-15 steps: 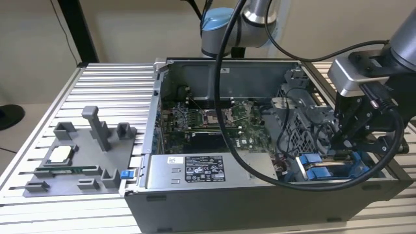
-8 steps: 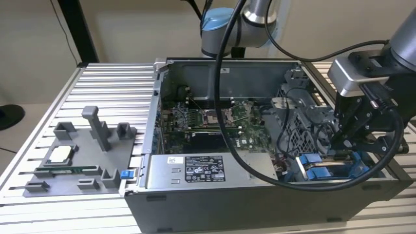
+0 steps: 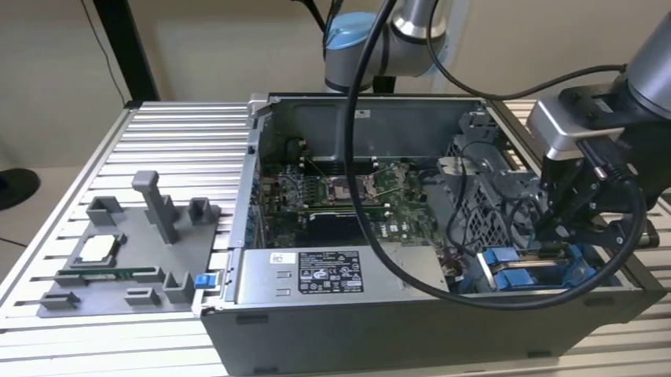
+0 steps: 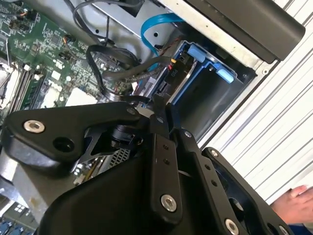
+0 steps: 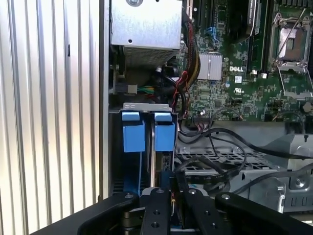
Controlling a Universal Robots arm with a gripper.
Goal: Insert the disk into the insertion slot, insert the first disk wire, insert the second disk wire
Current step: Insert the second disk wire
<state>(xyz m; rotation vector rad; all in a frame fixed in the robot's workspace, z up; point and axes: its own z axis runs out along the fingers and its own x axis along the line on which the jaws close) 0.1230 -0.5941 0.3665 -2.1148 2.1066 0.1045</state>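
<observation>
At lower right in the exterior view, the gripper (image 3: 555, 236) works at the insertion slot (image 3: 529, 271), jaws together; ease down straight, clear of the black cables (image 5: 215, 161).

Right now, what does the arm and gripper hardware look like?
The arm has silver-grey tube sections with light blue joint caps, and thick black cables loop down from it. A grey boxy module sits at the wrist. The gripper is black; in both wrist views its linkage bars are matte black with round silver screw heads.
</observation>
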